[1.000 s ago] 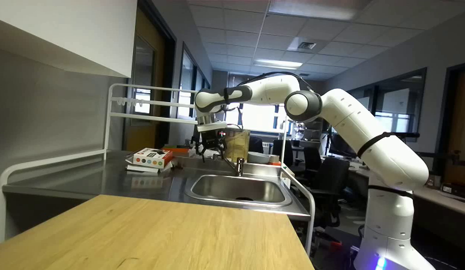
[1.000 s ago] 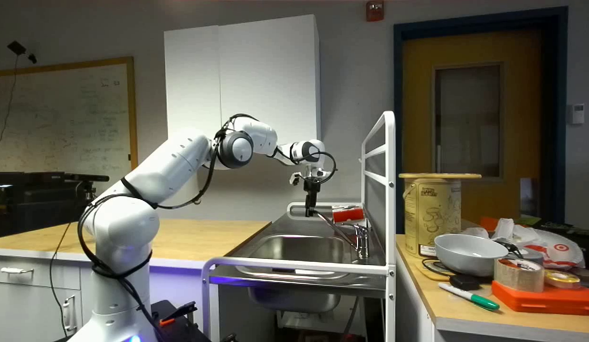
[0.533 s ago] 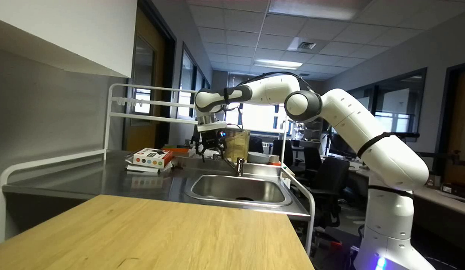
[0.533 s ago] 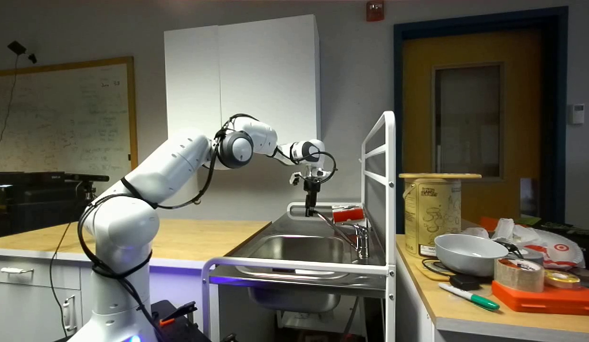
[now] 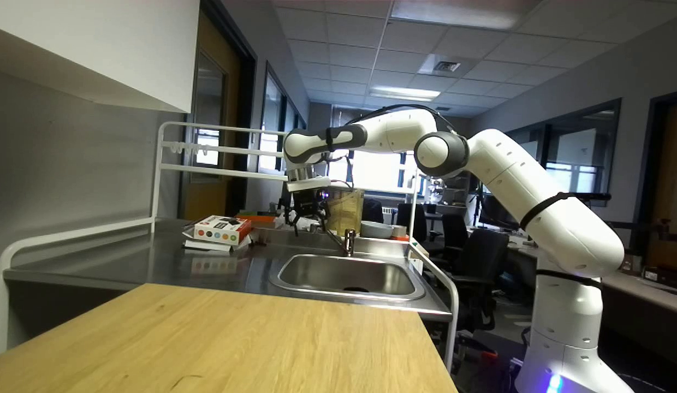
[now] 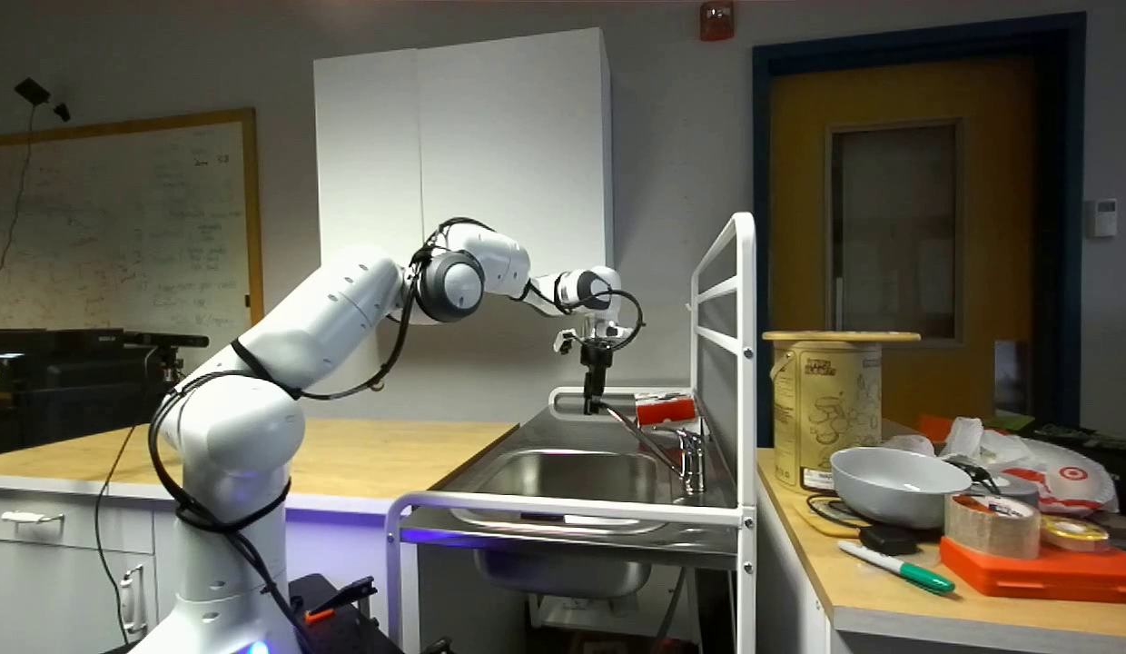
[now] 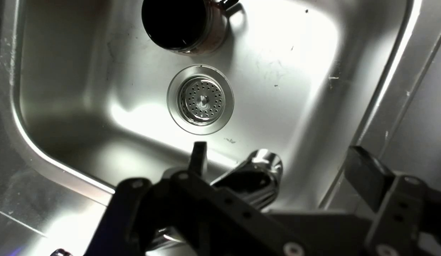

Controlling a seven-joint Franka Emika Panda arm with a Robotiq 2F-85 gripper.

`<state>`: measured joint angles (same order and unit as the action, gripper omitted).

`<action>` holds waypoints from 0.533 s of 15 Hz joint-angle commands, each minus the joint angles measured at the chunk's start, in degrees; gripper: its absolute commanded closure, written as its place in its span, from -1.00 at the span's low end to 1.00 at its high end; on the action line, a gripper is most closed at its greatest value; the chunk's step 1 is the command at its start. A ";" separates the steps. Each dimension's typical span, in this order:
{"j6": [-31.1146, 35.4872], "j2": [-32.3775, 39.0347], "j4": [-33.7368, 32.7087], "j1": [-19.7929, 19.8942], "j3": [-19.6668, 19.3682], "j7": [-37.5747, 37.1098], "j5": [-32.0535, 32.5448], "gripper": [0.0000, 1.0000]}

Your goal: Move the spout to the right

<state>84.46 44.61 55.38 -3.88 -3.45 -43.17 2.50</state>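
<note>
1. The spout (image 7: pixel 261 179) is a slender, shiny chrome tube with dark and bright reflections; its rounded end sits in the lower middle of the wrist view, over the sink (image 7: pixel 274 106).
2. In an exterior view the tube slants up and to the left from the faucet body (image 6: pixel 694 463), right of the frame's middle, to the tips of the gripper (image 7: pixel 279 163).
3. The fingers (image 7: pixel 368 179) stand apart with the spout's end in the gap between them, nearer the finger on the left of the wrist view; whether that finger touches the metal cannot be told.
4. Dark linkage covers much of the tube along the bottom of the wrist view, and the cup (image 7: pixel 186 26) is cut off by the top edge. In an exterior view the tube is small and dim near the yellow bucket (image 5: pixel 345 210).
5. The sink's rim curves through the left and lower left of the wrist view; steel floor shows around the drain (image 7: pixel 202 100), between cup and spout.
6. Room shows between the spout's end and the right-hand finger. In an exterior view the white rack (image 6: pixel 747 363) rises right of the faucet body.
</note>
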 commanded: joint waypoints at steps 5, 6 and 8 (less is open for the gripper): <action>2.30 1.01 -0.74 -0.16 -0.82 -2.15 0.61 -1.00; 2.68 1.14 -0.87 -0.12 -0.96 -2.38 0.60 -1.00; 3.81 1.19 -0.81 -0.14 -1.46 -2.86 0.75 -1.00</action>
<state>86.68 45.40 55.45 -3.81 -4.15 -44.41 2.52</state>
